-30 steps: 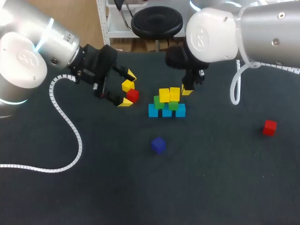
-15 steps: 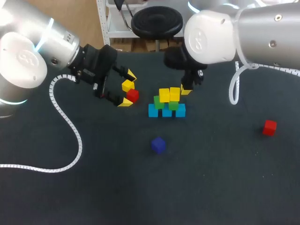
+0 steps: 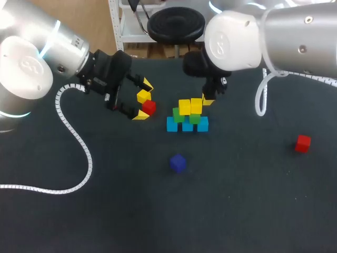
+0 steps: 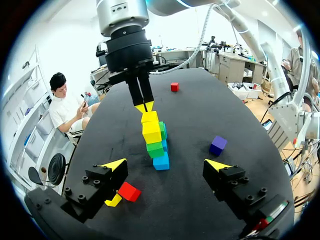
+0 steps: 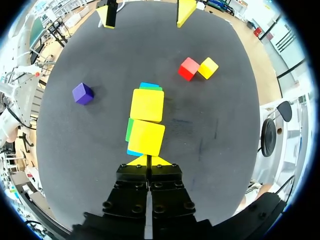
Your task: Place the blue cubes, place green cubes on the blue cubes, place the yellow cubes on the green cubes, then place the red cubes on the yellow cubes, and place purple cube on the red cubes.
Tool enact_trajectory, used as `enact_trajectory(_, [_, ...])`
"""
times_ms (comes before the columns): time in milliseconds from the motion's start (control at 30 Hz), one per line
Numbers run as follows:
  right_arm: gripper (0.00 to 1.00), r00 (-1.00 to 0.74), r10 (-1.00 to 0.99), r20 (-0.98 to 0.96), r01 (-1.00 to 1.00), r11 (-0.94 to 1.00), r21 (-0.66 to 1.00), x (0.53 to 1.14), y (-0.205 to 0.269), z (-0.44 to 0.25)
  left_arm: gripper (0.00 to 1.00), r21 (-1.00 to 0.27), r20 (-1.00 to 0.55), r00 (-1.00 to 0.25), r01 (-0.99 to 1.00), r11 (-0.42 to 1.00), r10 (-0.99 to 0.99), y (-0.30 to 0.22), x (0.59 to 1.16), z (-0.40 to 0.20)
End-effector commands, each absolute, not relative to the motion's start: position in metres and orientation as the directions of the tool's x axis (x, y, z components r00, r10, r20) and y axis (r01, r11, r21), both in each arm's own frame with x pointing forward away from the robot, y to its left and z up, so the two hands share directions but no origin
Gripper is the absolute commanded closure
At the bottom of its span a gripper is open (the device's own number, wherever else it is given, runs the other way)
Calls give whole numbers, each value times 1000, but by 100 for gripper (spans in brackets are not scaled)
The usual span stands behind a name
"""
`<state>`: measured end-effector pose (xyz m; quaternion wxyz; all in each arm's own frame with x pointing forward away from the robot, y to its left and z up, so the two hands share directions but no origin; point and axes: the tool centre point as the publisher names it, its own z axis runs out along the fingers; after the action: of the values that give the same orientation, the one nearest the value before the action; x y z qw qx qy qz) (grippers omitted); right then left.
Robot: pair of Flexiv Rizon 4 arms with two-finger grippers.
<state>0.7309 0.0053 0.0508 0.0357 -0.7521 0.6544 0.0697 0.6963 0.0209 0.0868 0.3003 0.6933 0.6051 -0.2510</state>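
- Three blue cubes (image 3: pixel 187 126) in a row on the surface (image 3: pixel 105 200), two green cubes (image 3: pixel 177 114) on them, two yellow cubes (image 3: pixel 185 107) atop.
- My left tool (image 3: pixel 143 99): wide, over a red cube (image 3: pixel 149 107).
- My right tool (image 3: pixel 209 101): pinched together, empty, just right of the stack.

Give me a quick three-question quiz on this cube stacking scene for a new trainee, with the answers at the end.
1. True or false: the right gripper is open.
2. How many yellow cubes top the stack? A one, B two, C three.
3. Fill in: the single cube lying on the robot's side of the stack is ___ in colour.
Key: 1 false; 2 B; 3 purple.
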Motion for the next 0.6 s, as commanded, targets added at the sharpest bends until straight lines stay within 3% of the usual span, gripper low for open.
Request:
enact_trajectory(33, [100, 134, -980, -150, -989, -142, 39, 733, 6, 51, 0, 107, -708, 140, 990, -90, 693, 20, 698, 87])
enact_trajectory(600, [100, 127, -981, -148, -990, -134, 38, 733, 5, 52, 0, 107, -708, 140, 990, -90, 693, 20, 698, 87])
